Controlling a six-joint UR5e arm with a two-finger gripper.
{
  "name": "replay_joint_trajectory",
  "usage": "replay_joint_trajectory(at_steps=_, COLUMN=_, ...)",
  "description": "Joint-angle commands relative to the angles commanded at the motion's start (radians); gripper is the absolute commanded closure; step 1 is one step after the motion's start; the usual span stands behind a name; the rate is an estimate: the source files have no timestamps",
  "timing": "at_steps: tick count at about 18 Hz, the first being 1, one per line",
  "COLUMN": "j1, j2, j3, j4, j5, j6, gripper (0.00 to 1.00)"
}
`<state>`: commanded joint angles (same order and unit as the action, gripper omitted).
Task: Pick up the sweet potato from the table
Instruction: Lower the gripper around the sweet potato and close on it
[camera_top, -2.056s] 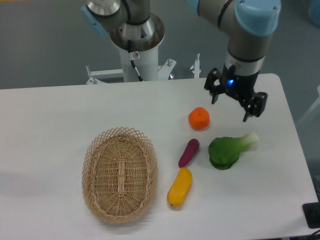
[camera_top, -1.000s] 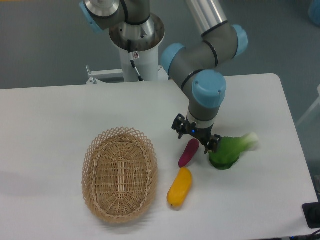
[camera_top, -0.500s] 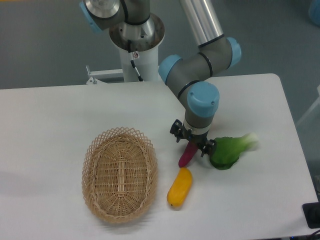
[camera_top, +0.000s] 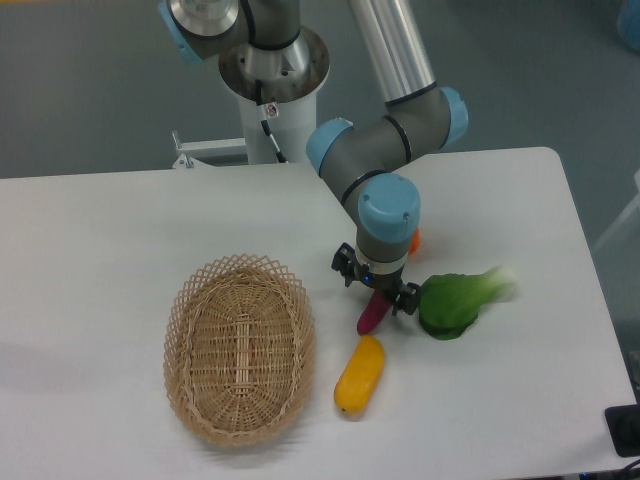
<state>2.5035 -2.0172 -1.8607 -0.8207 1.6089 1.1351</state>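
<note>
The purple-magenta sweet potato (camera_top: 370, 315) lies on the white table (camera_top: 100, 230), just right of the middle; only its lower half shows below the wrist. My gripper (camera_top: 375, 287) hangs straight over its upper end, fingers spread, one fingertip (camera_top: 344, 275) to its left and one (camera_top: 405, 298) to its right. The jaws stand open, straddling the sweet potato. Whether they touch it I cannot tell.
A yellow oblong vegetable (camera_top: 359, 374) lies just below the sweet potato. A green leafy vegetable (camera_top: 455, 302) lies close to the right of the gripper. An orange fruit (camera_top: 413, 240) peeks out behind the wrist. A wicker basket (camera_top: 240, 347) stands to the left.
The arm has swung from the far right, over the orange fruit, down and left to the sweet potato. In the last half second it shifted slightly left and lower.
</note>
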Motion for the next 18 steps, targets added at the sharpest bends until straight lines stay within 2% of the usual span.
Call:
replay_joint_trajectory(at_steps=2, j1=-0.005, j2=-0.008, j3=0.002, j4=0.009, j5=0.022, j6=0.000, gripper=0.13)
replay_joint_trajectory(at_steps=6, j1=-0.009, j2=-0.005, j3=0.005, j4=0.012, j5=0.022, j6=0.005, gripper=0.52)
replay_joint_trajectory(at_steps=8, j1=-0.009, j2=-0.002, j3=0.008, j4=0.012, j5=0.022, j6=0.009, gripper=0.64)
replay_joint_trajectory(at_steps=10, j1=-0.009, j2=0.000, j3=0.009, j4=0.012, j5=0.022, j6=0.011, gripper=0.68)
replay_joint_trajectory(at_steps=14, j1=-0.009, j2=0.014, j3=0.017, j4=0.011, j5=0.022, j6=0.015, gripper=0.68)
replay_joint_trajectory(at_steps=18, j1=0.001, j2=0.078, j3=0.029, j4=-0.011, j5=0.014, j6=0.050, gripper=0.68)
